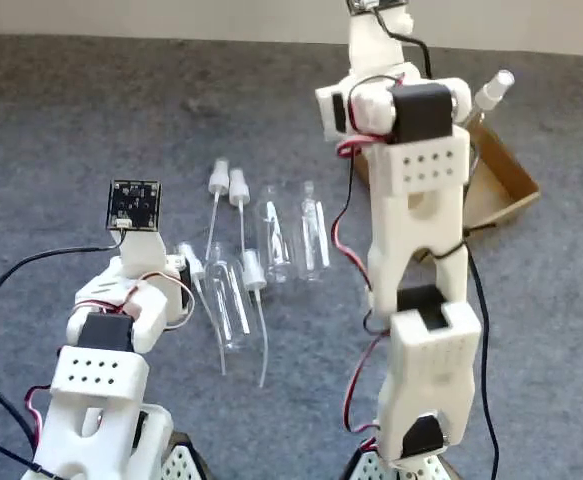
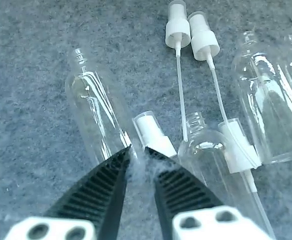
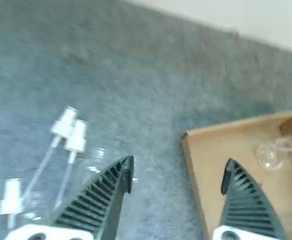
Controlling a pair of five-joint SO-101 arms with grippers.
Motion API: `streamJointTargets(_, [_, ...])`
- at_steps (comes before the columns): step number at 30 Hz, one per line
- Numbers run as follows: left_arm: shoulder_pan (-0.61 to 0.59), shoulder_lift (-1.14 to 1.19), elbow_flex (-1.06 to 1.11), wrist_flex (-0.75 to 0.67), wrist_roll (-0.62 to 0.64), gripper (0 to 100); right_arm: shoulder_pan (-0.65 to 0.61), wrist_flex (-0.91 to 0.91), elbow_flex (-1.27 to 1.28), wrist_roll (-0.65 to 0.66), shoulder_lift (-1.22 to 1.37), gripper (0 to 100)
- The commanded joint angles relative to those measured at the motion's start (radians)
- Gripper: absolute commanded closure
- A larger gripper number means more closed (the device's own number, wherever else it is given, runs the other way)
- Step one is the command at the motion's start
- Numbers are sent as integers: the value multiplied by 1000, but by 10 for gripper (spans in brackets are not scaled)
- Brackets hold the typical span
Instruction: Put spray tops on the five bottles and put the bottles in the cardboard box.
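My left gripper (image 2: 138,151) hangs low over the grey carpet, open by a narrow gap with nothing between its fingers. Just past its tips lies a loose white spray top (image 2: 153,135), with a clear bottle (image 2: 95,110) lying beside it. Two more spray tops (image 2: 178,30) with long tubes lie farther off, and another rests across a bottle (image 2: 211,155). Several open bottles (image 1: 291,240) lie in a row between the arms. My right gripper (image 3: 180,162) is partly open and empty above the near corner of the cardboard box (image 3: 221,150). Inside the box sits a capped bottle (image 3: 273,152).
The right arm (image 1: 421,200) stands tall between the row of bottles and the box (image 1: 506,185). The left arm (image 1: 121,300) is at the front left. Bare grey carpet stretches away to the far left.
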Motion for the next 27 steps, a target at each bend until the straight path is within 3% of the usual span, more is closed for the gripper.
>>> streamJointTargets(1, [-15,-4,-64,3,-2,992,-53,21,125,5,-180,742])
streamJointTargets(11, [-13,-4,-61,3,-2,992,-91,-28,582,5,-344,742])
streamJointTargets(19, [-10,-4,-59,3,-2,992,-91,-206,803,-52,-338,742])
streamJointTargets(27, [-12,-4,-58,5,-2,992,-97,-243,828,-155,-151,742])
